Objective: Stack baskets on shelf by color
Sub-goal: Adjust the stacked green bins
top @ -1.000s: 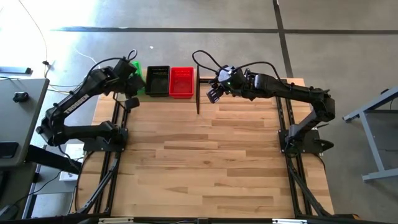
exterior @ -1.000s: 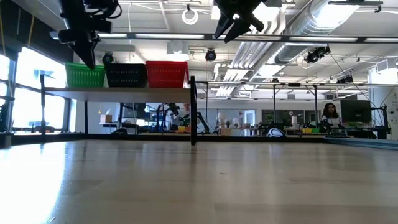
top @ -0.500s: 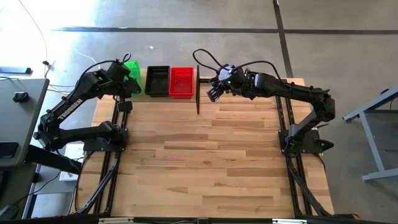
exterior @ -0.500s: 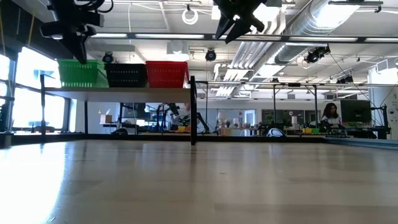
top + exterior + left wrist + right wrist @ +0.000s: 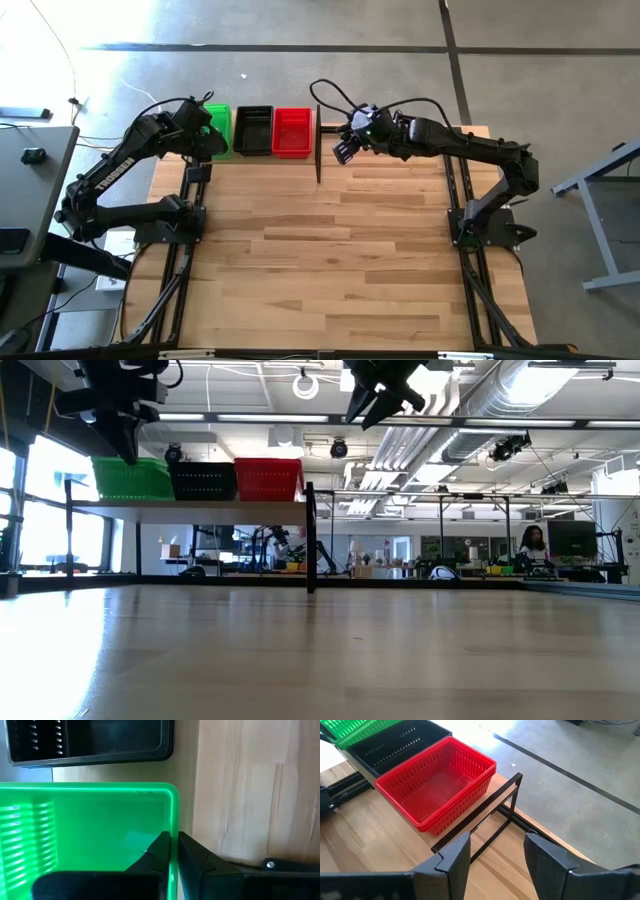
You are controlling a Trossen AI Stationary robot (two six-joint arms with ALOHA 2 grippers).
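You have three basket stacks lined up along the shelf [image 5: 190,506] at the far edge of the worktop [image 5: 330,250]: the green baskets [image 5: 216,130] at the left end, the black baskets [image 5: 253,130] in the middle, and the red baskets [image 5: 292,131] at the right end, next to the shelf's black end post [image 5: 318,143]. In the low view they sit in a row on the plank, green touching black and black touching red. The red stack shows nested rims in the right wrist view, so more than one basket is there; how many are in each stack you cannot tell.

Your left hand [image 5: 172,851] is at the green stack. Its two fingers [image 5: 157,852] are pinched close together with the near wall of the green basket between them, one finger inside the basket and one outside, so it has hold of that rim. In the high view the left arm reaches over the shelf's left end, covering part of the green basket.

Your right hand [image 5: 496,854] hangs in the air just right of the end post, higher than the shelf and apart from the red stack. Its fingers are partly open and hold nothing.

A person [image 5: 530,545] sits far off in the room behind.
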